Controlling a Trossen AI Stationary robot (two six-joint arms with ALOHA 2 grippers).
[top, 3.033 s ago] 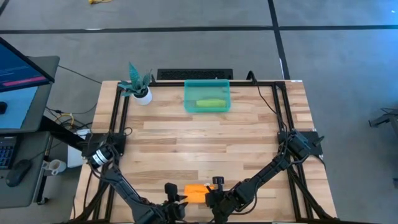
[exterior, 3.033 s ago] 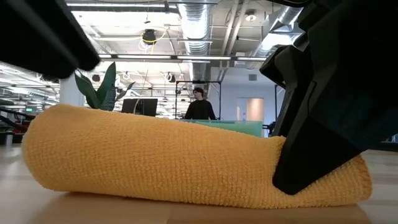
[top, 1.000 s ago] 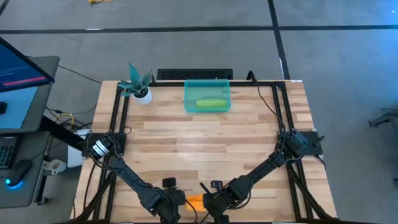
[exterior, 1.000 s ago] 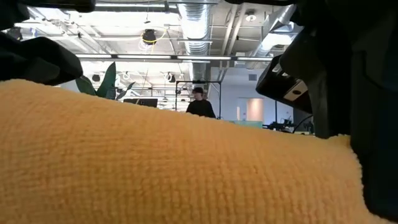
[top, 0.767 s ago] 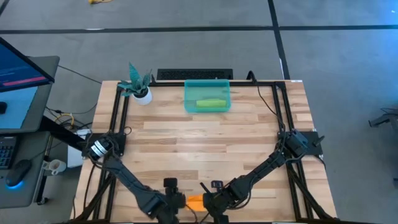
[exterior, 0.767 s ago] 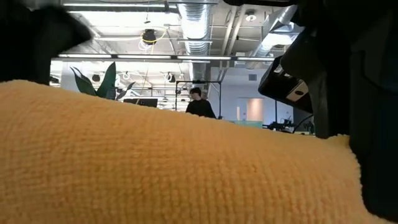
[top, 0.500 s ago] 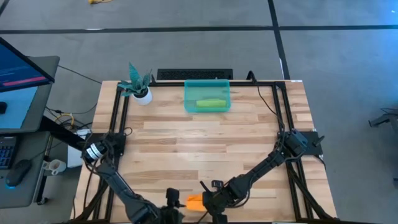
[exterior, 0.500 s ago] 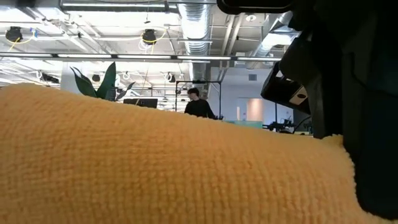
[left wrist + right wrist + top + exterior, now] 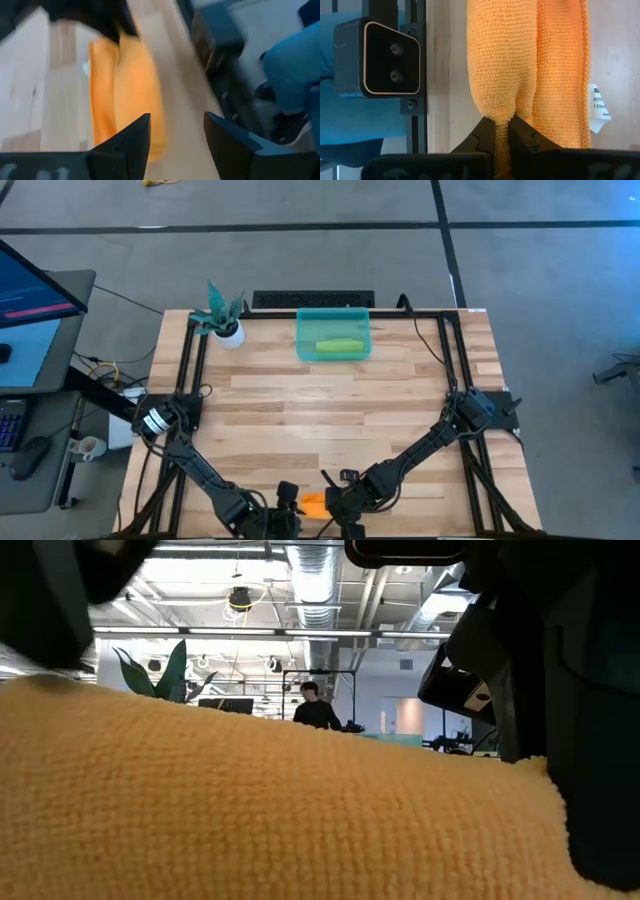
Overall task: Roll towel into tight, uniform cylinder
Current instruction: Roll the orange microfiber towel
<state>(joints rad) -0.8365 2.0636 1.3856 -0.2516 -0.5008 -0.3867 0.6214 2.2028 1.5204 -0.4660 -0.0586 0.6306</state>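
right gripper (image 9: 502, 131) pinches orange terry towel roll (image 9: 520, 65) at table's (image 9: 330, 395) near edge, anchoring it | left gripper (image 9: 172, 135) spread open, apparently released alongside

1. Both arms reach way down to the near edge of the desk, elbows low, wrists almost meeting in the middle.
2. Right hand (image 9: 502, 131) has its fingers pinched tight on a fold of the towel (image 9: 520, 60).
3. Left hand (image 9: 174, 131) sits just beside it, fingers spread apart, gripping nothing.
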